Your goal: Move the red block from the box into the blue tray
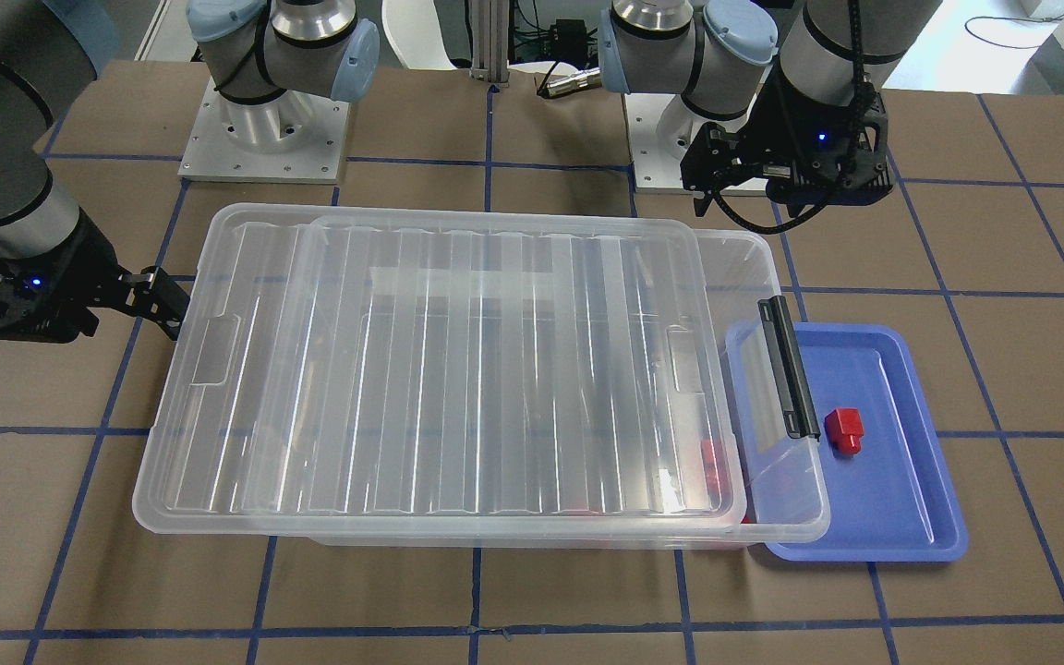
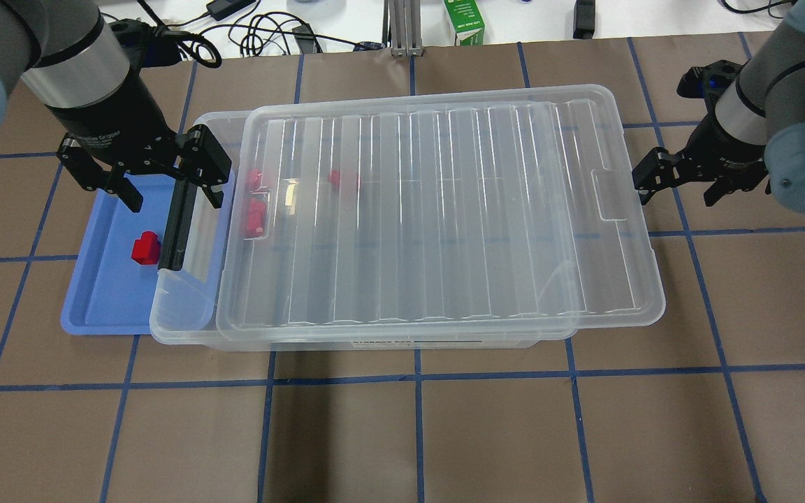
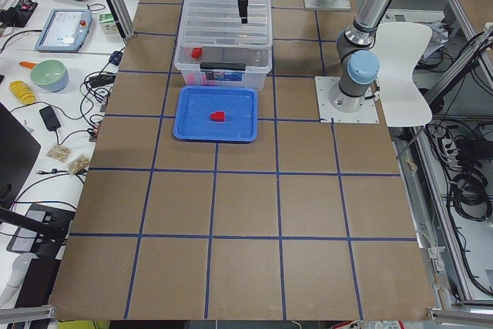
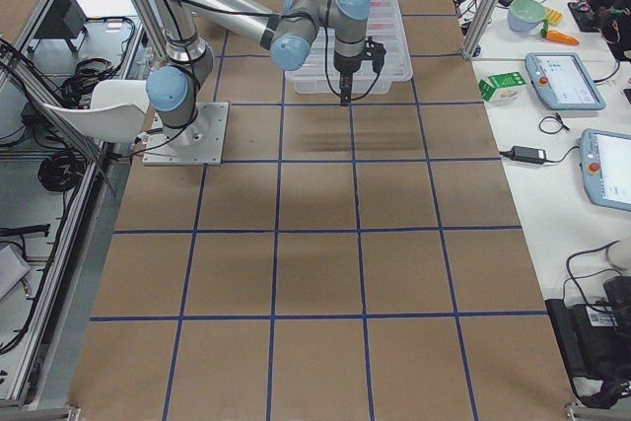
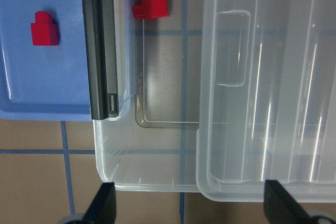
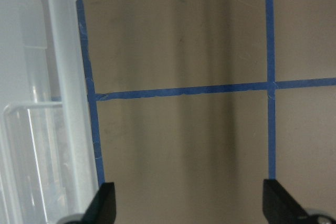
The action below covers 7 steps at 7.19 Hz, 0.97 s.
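One red block (image 2: 144, 248) lies in the blue tray (image 2: 98, 297), also seen in the front view (image 1: 844, 430) and the left wrist view (image 5: 44, 28). The clear box (image 2: 186, 318) has its ribbed lid (image 2: 430, 209) slid toward my right, leaving the left end uncovered. Three more red blocks (image 2: 256, 218) lie inside near that end. The black latch (image 2: 173, 220) hangs over the tray's edge. My left gripper (image 2: 170, 195) is open and empty, above the box's uncovered end. My right gripper (image 2: 680, 192) is open and empty, beside the box's right end.
The box (image 1: 786, 517) overlaps the blue tray's (image 1: 911, 517) inner edge. Brown table with a blue tape grid (image 2: 416, 377) lies in front of the box. Cables and a green carton (image 2: 464, 21) sit beyond the table's far edge.
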Available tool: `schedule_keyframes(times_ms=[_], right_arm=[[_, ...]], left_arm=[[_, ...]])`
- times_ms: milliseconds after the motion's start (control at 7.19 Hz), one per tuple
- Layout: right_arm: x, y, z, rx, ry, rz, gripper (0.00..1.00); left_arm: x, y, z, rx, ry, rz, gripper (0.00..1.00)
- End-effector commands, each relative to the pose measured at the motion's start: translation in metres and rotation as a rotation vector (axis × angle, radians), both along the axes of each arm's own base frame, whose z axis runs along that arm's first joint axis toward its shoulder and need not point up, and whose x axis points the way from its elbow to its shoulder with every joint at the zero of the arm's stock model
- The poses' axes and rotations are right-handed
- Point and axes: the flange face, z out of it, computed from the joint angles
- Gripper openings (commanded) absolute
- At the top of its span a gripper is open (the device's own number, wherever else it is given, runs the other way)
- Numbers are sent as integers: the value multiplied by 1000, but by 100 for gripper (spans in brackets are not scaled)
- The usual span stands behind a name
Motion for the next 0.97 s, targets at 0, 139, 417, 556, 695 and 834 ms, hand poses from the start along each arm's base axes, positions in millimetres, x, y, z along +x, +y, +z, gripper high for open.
schedule_keyframes(times_ms=[0, 139, 417, 556, 695, 834], right_arm=[[32, -1, 3, -11, 1, -13, 100], [47, -1, 4, -23, 2, -11, 100], [61, 0, 5, -30, 2, -16, 100], [62, 1, 4, -30, 2, -14, 100], [61, -1, 5, -34, 4, -14, 100], [59, -5, 12, -50, 14, -1, 100]], left_arm=[[0, 1, 1, 0, 0, -1, 100], [0, 3, 1, 7, -1, -1, 100], [0, 3, 0, 13, 0, -1, 100], [0, 5, 0, 20, 0, -1, 100], [0, 5, 1, 20, 2, -1, 100], [0, 5, 1, 20, 1, -1, 100]])
